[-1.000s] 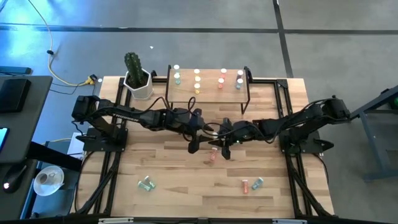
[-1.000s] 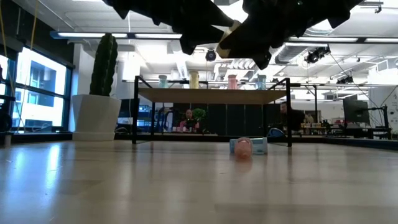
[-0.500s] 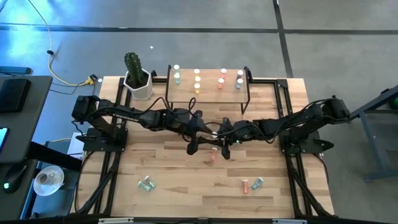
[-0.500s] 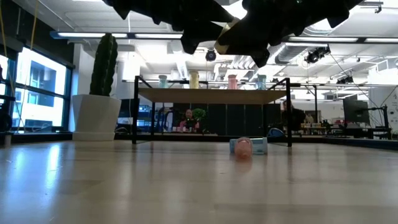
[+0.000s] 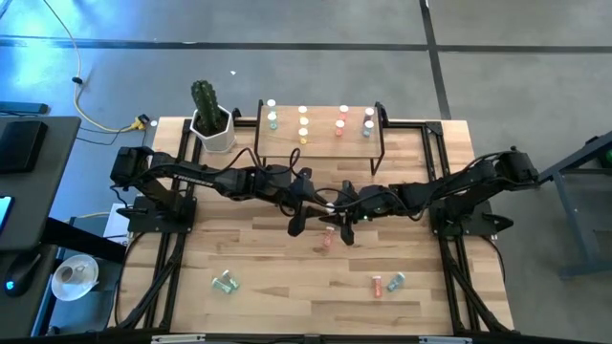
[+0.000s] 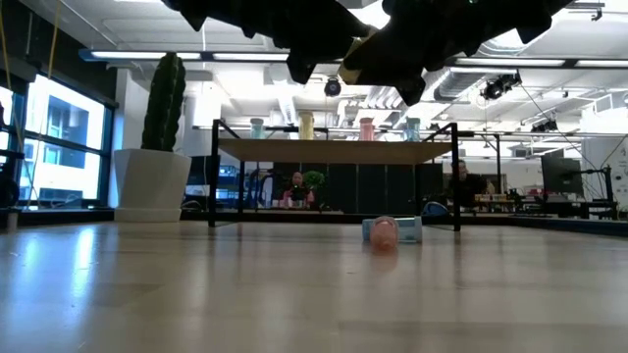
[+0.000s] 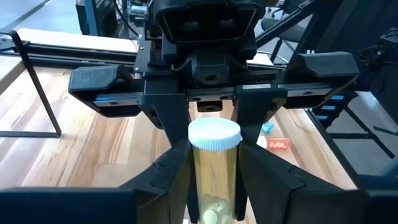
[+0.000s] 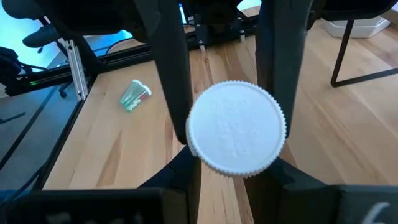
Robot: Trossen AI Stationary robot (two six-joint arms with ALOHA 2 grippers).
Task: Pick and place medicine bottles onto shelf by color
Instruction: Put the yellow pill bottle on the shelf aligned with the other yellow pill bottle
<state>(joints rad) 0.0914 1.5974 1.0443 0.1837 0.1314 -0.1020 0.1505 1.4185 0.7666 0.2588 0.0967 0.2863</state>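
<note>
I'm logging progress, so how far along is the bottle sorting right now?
Done: bottles stand in four colour groups on the shelf. In hand: a yellow bottle, in the air between the left gripper and right gripper. Remaining: five lie on the table: a pink bottle, two green bottles, a pink-and-teal pair.

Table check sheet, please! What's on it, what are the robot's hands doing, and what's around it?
Surface: wood table, nothing spilled.
Job's things: shelf with shelf bottles in colour columns; five loose bottles lying on the table.
Clutter: cactus pot beside the shelf.
Hands: left hand shut on a yellow bottle above mid-table; right hand facing it at the cap.
Cables: yellow cable on the floor.
Surroundings: office, with people seated far behind.
</note>
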